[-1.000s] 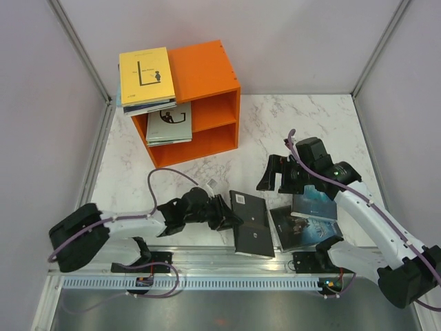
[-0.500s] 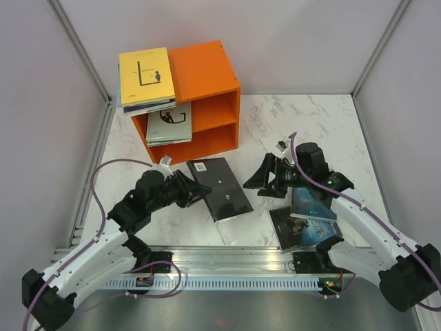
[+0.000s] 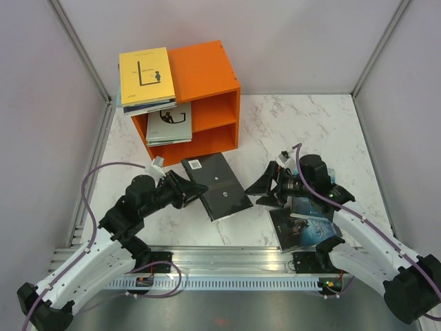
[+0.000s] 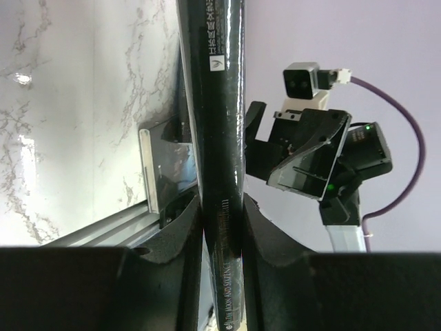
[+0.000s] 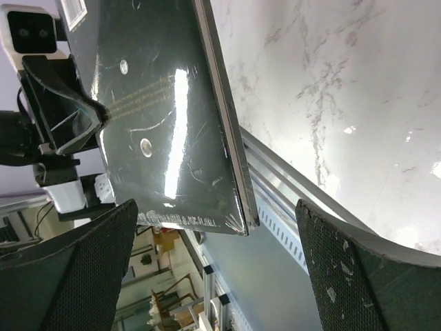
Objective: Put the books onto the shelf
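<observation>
**A:** Fig. a, L pincer [image 3: 191,191]?
**B:** Clamped on the black book [image 3: 219,189] by its spine edge, just in front of the shelf [image 3: 207,69].
**A:** Fig. b, R pincer [image 3: 261,194]?
**B:** Fingers wide apart, nothing held, front-right of shelf (facing the black book's free edge).
**A:** Others?
**B:** Yellow book [image 3: 146,74] on a stack atop shelf. "G" book [image 3: 172,123] in upper compartment. Two more books [image 3: 306,226] on table [image 3: 303,124], farther front-right of shelf.

The left gripper [image 3: 191,192] has swung the black book [image 3: 219,189] away from the front edge of the worktop [image 3: 310,124], and it now sits just before the orange shelf [image 3: 207,76]. The right gripper [image 3: 261,193] has moved nearer, towards the book's right edge.
</observation>
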Robot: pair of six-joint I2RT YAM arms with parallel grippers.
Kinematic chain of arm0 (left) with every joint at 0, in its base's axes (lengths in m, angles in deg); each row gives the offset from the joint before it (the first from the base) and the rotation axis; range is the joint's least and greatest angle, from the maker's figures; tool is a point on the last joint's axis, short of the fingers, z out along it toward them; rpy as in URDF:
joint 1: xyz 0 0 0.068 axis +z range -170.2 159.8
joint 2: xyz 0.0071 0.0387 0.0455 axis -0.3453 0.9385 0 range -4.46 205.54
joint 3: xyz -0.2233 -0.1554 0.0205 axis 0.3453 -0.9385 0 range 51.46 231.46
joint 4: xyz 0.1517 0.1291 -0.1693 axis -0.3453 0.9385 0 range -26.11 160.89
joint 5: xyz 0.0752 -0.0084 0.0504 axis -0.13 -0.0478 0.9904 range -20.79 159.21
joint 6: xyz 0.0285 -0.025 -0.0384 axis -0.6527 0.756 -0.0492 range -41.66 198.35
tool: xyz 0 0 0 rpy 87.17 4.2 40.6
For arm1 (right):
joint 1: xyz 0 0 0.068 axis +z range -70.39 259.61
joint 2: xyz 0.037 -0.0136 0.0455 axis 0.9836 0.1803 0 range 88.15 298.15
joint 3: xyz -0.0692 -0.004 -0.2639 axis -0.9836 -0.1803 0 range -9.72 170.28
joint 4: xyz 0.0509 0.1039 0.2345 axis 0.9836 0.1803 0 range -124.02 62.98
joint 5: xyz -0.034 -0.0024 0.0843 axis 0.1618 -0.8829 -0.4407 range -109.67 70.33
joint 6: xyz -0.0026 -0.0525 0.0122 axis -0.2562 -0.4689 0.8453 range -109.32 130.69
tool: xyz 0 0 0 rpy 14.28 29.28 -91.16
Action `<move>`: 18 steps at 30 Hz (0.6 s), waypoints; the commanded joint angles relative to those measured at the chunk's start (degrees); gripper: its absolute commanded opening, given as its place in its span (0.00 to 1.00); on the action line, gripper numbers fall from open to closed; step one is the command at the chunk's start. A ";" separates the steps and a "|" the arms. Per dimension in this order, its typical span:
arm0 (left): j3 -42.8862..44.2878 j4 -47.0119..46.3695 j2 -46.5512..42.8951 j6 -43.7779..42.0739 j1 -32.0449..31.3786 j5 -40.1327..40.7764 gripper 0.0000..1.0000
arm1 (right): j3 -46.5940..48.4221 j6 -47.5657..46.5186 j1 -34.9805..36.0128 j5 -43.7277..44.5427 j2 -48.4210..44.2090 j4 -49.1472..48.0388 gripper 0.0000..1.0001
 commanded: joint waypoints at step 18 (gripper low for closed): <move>-1.94 -25.71 -1.70 10.54 0.15 1.90 0.02 | -9.18 29.47 4.11 3.68 -7.40 -38.95 0.92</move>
